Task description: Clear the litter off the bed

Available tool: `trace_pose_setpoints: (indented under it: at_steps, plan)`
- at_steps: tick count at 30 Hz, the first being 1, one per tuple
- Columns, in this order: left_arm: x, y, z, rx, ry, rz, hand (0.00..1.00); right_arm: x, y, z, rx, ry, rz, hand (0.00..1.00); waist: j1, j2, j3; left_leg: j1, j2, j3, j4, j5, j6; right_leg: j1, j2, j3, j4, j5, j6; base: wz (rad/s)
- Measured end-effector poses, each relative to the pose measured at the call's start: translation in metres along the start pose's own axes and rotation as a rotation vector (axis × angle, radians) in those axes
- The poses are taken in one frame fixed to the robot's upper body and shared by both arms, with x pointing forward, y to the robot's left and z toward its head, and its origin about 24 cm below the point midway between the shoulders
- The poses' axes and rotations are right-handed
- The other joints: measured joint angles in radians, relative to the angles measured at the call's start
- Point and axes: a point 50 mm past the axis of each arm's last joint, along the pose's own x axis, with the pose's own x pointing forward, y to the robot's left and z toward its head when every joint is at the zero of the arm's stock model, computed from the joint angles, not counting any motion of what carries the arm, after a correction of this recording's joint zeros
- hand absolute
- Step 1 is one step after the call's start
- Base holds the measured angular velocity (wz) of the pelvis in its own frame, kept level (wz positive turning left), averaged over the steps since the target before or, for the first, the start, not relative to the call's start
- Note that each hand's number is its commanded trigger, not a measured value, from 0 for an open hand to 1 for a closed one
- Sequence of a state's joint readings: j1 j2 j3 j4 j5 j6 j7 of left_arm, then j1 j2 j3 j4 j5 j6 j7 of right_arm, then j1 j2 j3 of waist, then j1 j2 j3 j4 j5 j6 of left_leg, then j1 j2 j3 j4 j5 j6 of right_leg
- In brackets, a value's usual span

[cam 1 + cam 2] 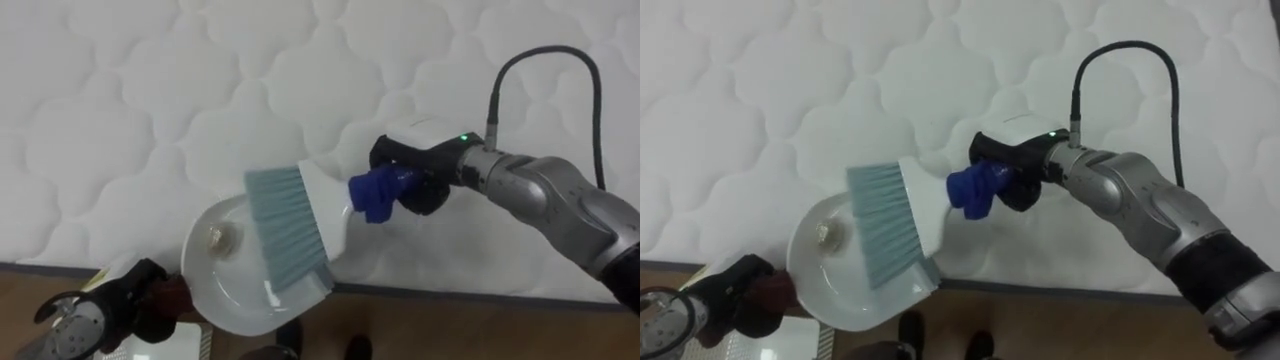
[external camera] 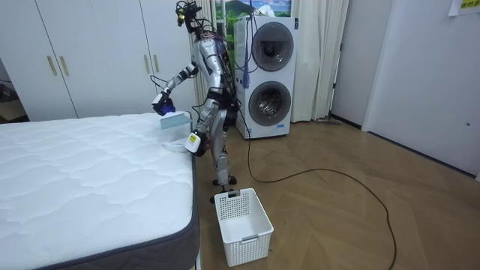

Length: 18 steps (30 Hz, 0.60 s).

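Observation:
A hand brush (image 1: pixel 295 222) with teal bristles, a white body and a blue handle (image 1: pixel 378 193) hangs over the edge of the white quilted mattress (image 1: pixel 150 110). My right hand (image 1: pixel 415 175) is shut on that blue handle. The bristles are held above a white dustpan (image 1: pixel 235 285) held at the mattress edge. A small pale scrap (image 1: pixel 222 238) lies in the pan. My left hand (image 1: pixel 130 300), at lower left, has dark fingers curled round the pan's dark red handle (image 1: pixel 172 297). In the room view I stand bent at the bed's corner, with the brush (image 2: pixel 174 120) above the pan (image 2: pixel 177 145).
A white slatted basket (image 2: pixel 241 216) stands on the wood floor by the bed's corner, close to my feet. Stacked washing machines (image 2: pixel 268 75) are behind me and white wardrobes (image 2: pixel 90 52) beyond the bed. A dark strip (image 1: pixel 450 292) runs along the mattress's lower edge.

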State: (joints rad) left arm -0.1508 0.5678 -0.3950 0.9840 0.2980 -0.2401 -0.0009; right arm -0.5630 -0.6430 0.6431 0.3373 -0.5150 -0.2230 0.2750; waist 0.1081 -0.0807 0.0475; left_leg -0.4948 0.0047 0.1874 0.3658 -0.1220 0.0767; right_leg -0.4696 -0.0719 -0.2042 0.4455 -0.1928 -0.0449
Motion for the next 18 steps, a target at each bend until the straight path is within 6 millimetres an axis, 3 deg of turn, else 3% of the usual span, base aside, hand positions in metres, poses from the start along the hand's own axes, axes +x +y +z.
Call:
trace_pose_setpoints:
  at_steps: [13, 18]
  plan:
    - [-0.0005, -0.0006, 0.0003, 0.019, -0.009, 0.005, 1.00, -0.0010, -0.0079, 0.0093, -0.013, -0.064, -0.035, 1.00, -0.001, -0.001, -0.0010, 0.000, 0.001, 0.000, 0.013, 0.000, 0.000, -0.001, 0.000, 0.005, 0.004, -0.002, -0.003, 0.00]
    - [-0.0011, -0.0022, -0.0008, 0.016, -0.006, 0.003, 1.00, -0.0024, -0.0088, 0.0062, 0.079, -0.078, -0.071, 1.00, -0.007, -0.005, -0.0037, 0.005, -0.001, 0.000, 0.012, 0.000, 0.000, 0.003, -0.005, 0.005, 0.020, -0.005, 0.000, 0.02]
